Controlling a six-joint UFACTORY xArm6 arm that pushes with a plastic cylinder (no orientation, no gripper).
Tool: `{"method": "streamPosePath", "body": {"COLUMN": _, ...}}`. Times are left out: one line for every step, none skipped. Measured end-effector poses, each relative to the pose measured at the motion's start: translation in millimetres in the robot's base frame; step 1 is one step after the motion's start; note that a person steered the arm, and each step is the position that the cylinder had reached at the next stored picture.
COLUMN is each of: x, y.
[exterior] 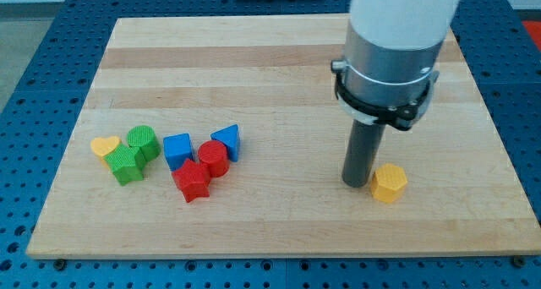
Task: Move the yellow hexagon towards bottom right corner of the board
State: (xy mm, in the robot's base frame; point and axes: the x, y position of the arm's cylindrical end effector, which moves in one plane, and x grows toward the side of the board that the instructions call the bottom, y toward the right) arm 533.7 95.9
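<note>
The yellow hexagon (390,183) lies on the wooden board (279,78) towards the view's lower right. My tip (356,184) stands just left of it, touching or nearly touching its left side. The rod hangs from the arm's grey and white body (393,44) above.
A cluster of blocks sits at the view's lower left: a yellow heart (105,146), a green cylinder (144,141), a green star (128,165), a blue cube (177,149), a red cylinder (213,158), a red star (193,182) and a blue triangle (227,140).
</note>
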Motion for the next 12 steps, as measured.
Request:
{"method": "streamPosePath", "body": {"x": -0.6, "y": 19.9}}
{"method": "streamPosePath", "body": {"x": 0.6, "y": 36.2}}
{"method": "streamPosePath", "body": {"x": 5.7, "y": 50.8}}
{"method": "streamPosePath", "body": {"x": 11.5, "y": 65.5}}
{"method": "streamPosePath", "body": {"x": 11.9, "y": 67.3}}
{"method": "streamPosePath", "body": {"x": 11.8, "y": 67.3}}
{"method": "streamPosePath", "body": {"x": 10.8, "y": 67.3}}
{"method": "streamPosePath", "body": {"x": -0.9, "y": 64.0}}
{"method": "streamPosePath", "body": {"x": 0.1, "y": 48.1}}
{"method": "streamPosePath", "body": {"x": 23.7, "y": 39.9}}
{"method": "streamPosePath", "body": {"x": 27.8, "y": 45.4}}
{"method": "streamPosePath", "body": {"x": 27.9, "y": 66.2}}
